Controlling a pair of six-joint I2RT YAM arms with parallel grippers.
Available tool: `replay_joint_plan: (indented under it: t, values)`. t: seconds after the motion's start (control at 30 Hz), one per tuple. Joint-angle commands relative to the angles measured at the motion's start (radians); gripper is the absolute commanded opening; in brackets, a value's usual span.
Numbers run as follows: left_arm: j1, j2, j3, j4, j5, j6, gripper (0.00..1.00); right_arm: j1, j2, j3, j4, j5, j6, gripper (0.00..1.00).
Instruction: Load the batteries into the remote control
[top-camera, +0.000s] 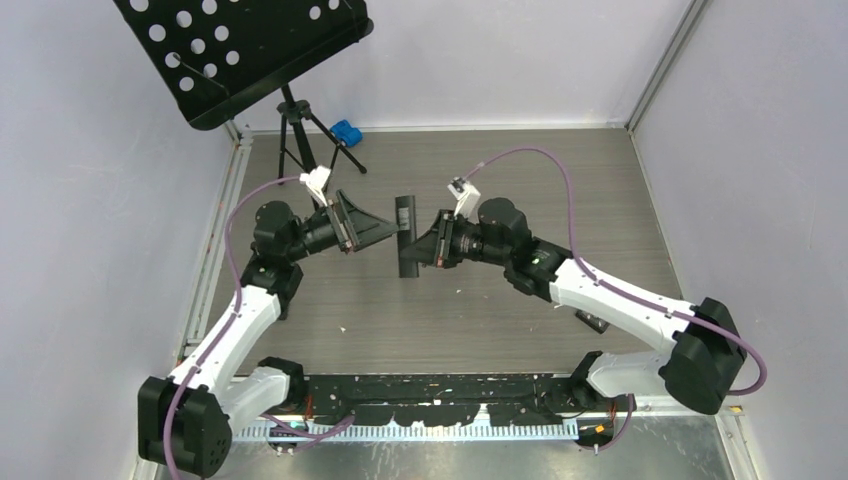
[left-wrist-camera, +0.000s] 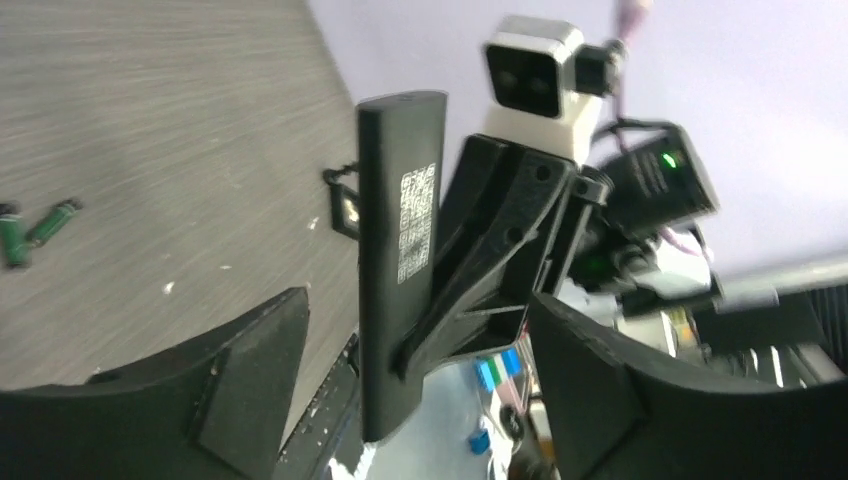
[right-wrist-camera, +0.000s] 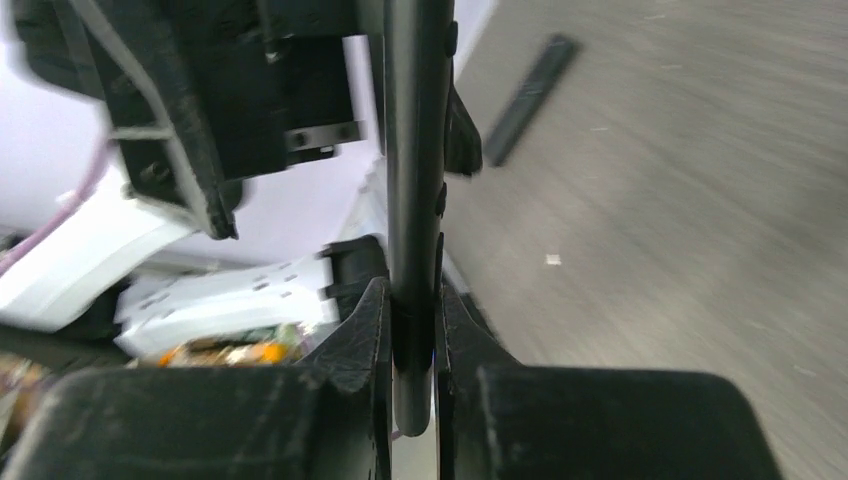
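Top view: remote (top-camera: 405, 210) is up off the table (top-camera: 500, 330) at mid-workspace, long axis running 12 to 6. Two arms meet on it, the left gripper (top-camera: 392, 232) coming in from 9 o'clock, the right gripper (top-camera: 420, 246) from 3 o'clock.

Right wrist view: right gripper (right-wrist-camera: 412, 335) fingers pinched tight on the thin edge of the remote (right-wrist-camera: 412, 150), pads flat against both faces. A flat black strip (right-wrist-camera: 528, 95) lies on the table at 1 o'clock of that view, well apart from the remote.

Left wrist view: left gripper (left-wrist-camera: 418, 300) fingers spread wide, one each side of the remote (left-wrist-camera: 385, 300), neither touching it. The remote stands near upright here, with a white printed label (left-wrist-camera: 418, 225) on its face. The right gripper's black fingers sit against the remote's 3 o'clock side.

Batteries: a green battery (left-wrist-camera: 55, 221) and a second green battery (left-wrist-camera: 12, 240) lie loose on the table at 9 o'clock of the left wrist view, close together, well apart from the remote. No other cells can be made out.

A small black rectangular piece (left-wrist-camera: 345, 205) lies on the table just behind the remote. A music stand (top-camera: 240, 50) is at 11 o'clock in the top view, with a blue object (top-camera: 345, 130) by its tripod feet.
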Motion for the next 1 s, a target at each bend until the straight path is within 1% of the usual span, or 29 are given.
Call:
replay_joint_plan:
  t: [0.0, 0.07, 0.13, 0.2, 0.23, 0.3, 0.33, 0.37, 0.4, 0.57, 0.7, 0.77, 0.9, 0.97]
  values:
    - [0.002, -0.058, 0.106, -0.584, -0.292, 0.352, 0.88, -0.027, -0.076, 0.103, -0.347, 0.361, -0.159, 0.00]
    - [0.002, -0.074, 0.129, -0.725, -0.443, 0.431, 0.98, -0.039, -0.062, 0.140, -0.507, 0.543, -0.213, 0.00]
    - [0.002, -0.092, 0.131, -0.833, -0.607, 0.474, 1.00, -0.062, -0.013, 0.182, -0.651, 0.708, -0.257, 0.00]
    - [0.002, -0.097, 0.125, -0.906, -0.728, 0.494, 1.00, -0.096, 0.062, 0.220, -0.770, 0.875, -0.276, 0.01]
    - [0.002, -0.096, 0.122, -0.934, -0.776, 0.496, 1.00, -0.120, 0.104, 0.232, -0.821, 0.951, -0.276, 0.00]
    - [0.002, -0.085, 0.111, -0.979, -0.846, 0.492, 1.00, -0.180, 0.199, 0.260, -0.894, 1.043, -0.275, 0.00]
    - [0.004, -0.077, 0.110, -0.995, -0.873, 0.493, 1.00, -0.202, 0.265, 0.285, -0.937, 1.092, -0.270, 0.00]
    - [0.008, -0.066, 0.114, -1.013, -0.892, 0.494, 1.00, -0.217, 0.296, 0.305, -0.968, 1.138, -0.270, 0.00]
    - [0.015, -0.052, 0.122, -1.031, -0.898, 0.496, 1.00, -0.236, 0.349, 0.315, -0.978, 1.175, -0.275, 0.00]
    - [0.072, 0.002, 0.157, -1.083, -0.950, 0.516, 1.00, -0.326, 0.493, 0.334, -0.952, 1.198, -0.283, 0.00]
    - [0.101, 0.040, 0.166, -1.104, -1.011, 0.549, 1.00, -0.361, 0.582, 0.355, -0.944, 1.195, -0.303, 0.00]
    - [0.115, 0.054, 0.171, -1.120, -1.045, 0.559, 1.00, -0.373, 0.623, 0.371, -0.944, 1.168, -0.309, 0.01]
    - [0.134, 0.059, 0.168, -1.122, -1.076, 0.555, 1.00, -0.376, 0.671, 0.388, -0.938, 1.110, -0.319, 0.17]
    - [0.137, 0.065, 0.167, -1.121, -1.082, 0.561, 1.00, -0.376, 0.682, 0.392, -0.934, 1.092, -0.325, 0.22]
